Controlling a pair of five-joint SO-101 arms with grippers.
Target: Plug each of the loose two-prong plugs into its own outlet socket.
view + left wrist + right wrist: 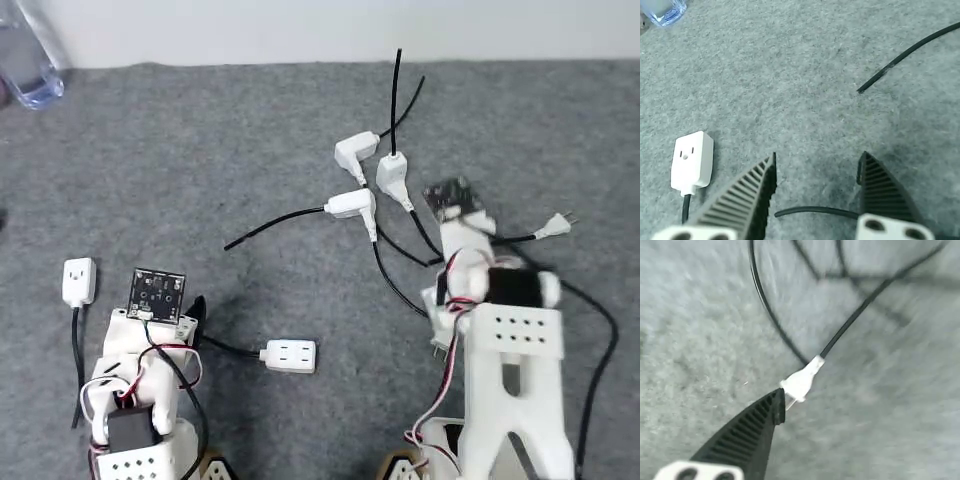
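A grey, felt-like covering spreads over the whole counter (250,140). In the upper left corner of the high view stands a clear container (25,65), cut off by the frame's edge. A white wall (300,30) runs along the top.

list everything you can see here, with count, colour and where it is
single outlet socket: 1, white, near left, beside the left arm
wide outlet socket: 1, white, near centre, between the arms
two-prong plugs: 2, white, one on the right side, one by the right arm
cord heads: 3, white, clustered mid table; prongs too small to tell
cords: several, black, spread across centre and right
clear container: 1, transparent, far left corner
table covering: 1, grey
left gripper: 1, black, open, a black cord between its fingers
right gripper: 1, black, next to a small white plug; which plug, cannot tell
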